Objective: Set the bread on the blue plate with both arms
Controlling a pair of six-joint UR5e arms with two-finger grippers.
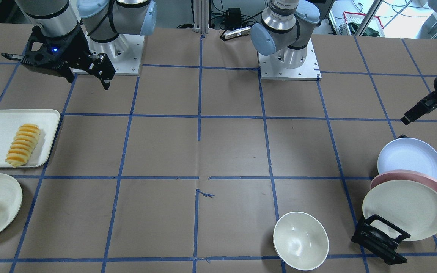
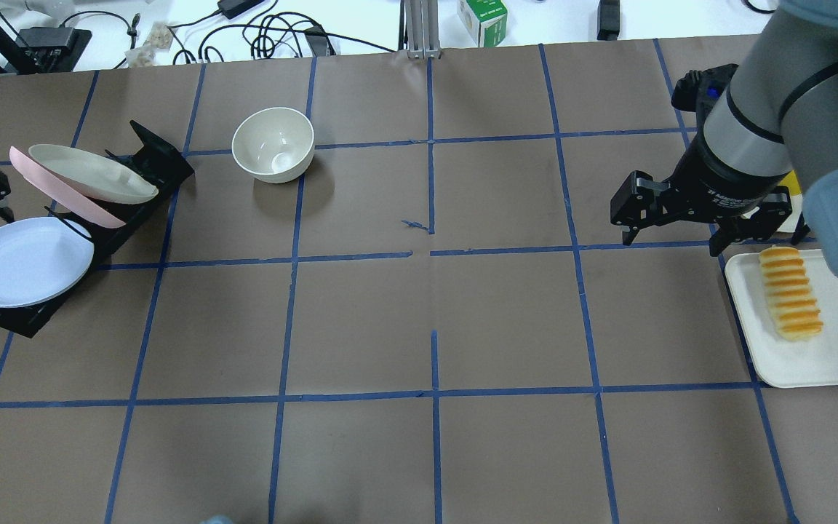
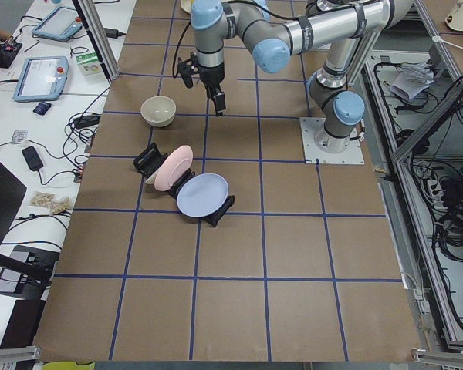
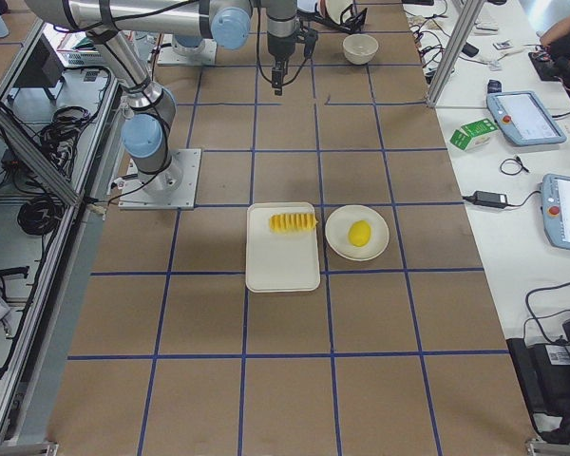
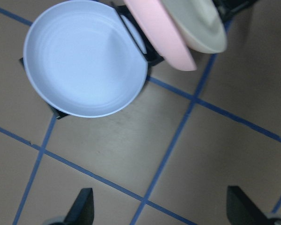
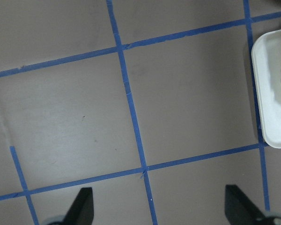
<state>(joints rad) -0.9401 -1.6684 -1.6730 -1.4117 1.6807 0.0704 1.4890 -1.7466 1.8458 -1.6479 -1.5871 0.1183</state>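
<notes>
- While the black two-finger left gripper (image 5: pixel 161 210) hovers above the rack at the overhead view's left edge, jaws spread wide, the black right gripper (image 6: pixel 160 208) hangs just beside the tray, jaws equally spread.
- Brown paper table (image 2: pixel 433 313) carries a blue tape grid.
- Round pale-blue matte plate (image 5: pixel 84 61) leans in the black plate rack (image 2: pixel 161 160).
- Ridged yellow-orange bread loaf (image 2: pixel 790 291) lies on the white rectangular tray (image 2: pixel 826 356), lower right.

The bread (image 2: pixel 790 292) lies on a tray (image 2: pixel 826 360) at my 3 o'clock. The blue plate (image 2: pixel 22 262) sits in a rack (image 2: pixel 153 156) at 9 o'clock.
</notes>
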